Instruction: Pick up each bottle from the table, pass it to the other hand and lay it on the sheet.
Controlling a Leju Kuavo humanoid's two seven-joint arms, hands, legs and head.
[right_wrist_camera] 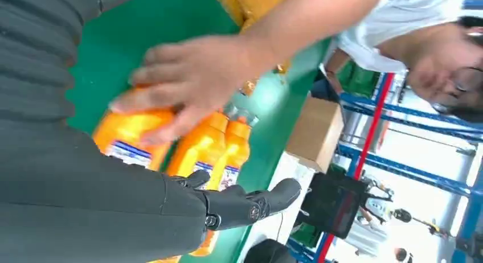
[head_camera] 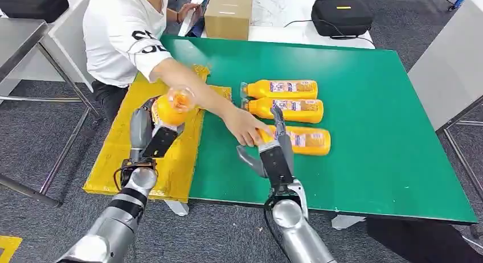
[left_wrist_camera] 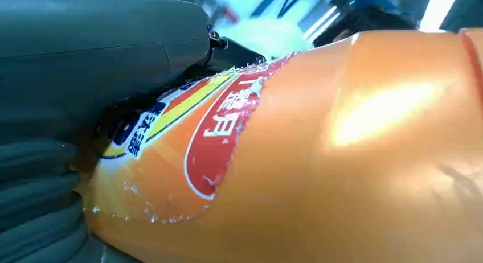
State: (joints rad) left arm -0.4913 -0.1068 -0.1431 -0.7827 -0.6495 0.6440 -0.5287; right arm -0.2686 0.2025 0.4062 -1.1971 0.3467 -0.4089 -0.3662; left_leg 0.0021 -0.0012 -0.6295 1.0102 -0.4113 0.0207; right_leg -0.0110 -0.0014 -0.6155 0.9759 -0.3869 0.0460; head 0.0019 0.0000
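Bottle (head_camera: 169,109) sits gripped in the left hand (head_camera: 149,131) over the yellow sheet (head_camera: 114,155), while the right hand (head_camera: 272,152) hangs spread and empty by three bottles (head_camera: 287,107) on the green table (head_camera: 387,132), a person's hand (head_camera: 245,126) touching the nearest.

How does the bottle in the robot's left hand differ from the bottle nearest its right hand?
The held bottle is off the surface, gripped by the left hand above the yellow sheet; the near bottle lies on its side on the green table. A person's hand rests on the near bottle; nobody touches the held one. The right hand hovers open beside the near bottle. Both are orange with labels.
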